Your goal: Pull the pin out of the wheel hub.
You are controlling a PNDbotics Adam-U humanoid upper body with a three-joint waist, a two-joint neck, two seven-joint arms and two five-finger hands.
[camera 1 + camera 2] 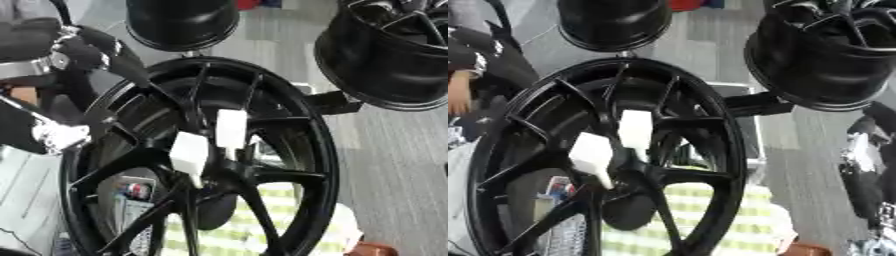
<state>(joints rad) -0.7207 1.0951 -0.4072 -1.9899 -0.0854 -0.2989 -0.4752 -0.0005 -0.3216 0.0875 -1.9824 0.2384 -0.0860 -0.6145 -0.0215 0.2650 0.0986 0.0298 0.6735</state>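
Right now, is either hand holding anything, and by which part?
Nothing is visibly held. The left hand is moving near the wheel hub at its upper-left rim; both white pins stand untouched.

The floor (394,165) is grey, laid in long planks with a faint grain, and runs up the right side and between the objects at the top. Low in the middle lies a cloth (702,210) checked in pale green and white. An orange-red shape (376,249) sits at the bottom edge
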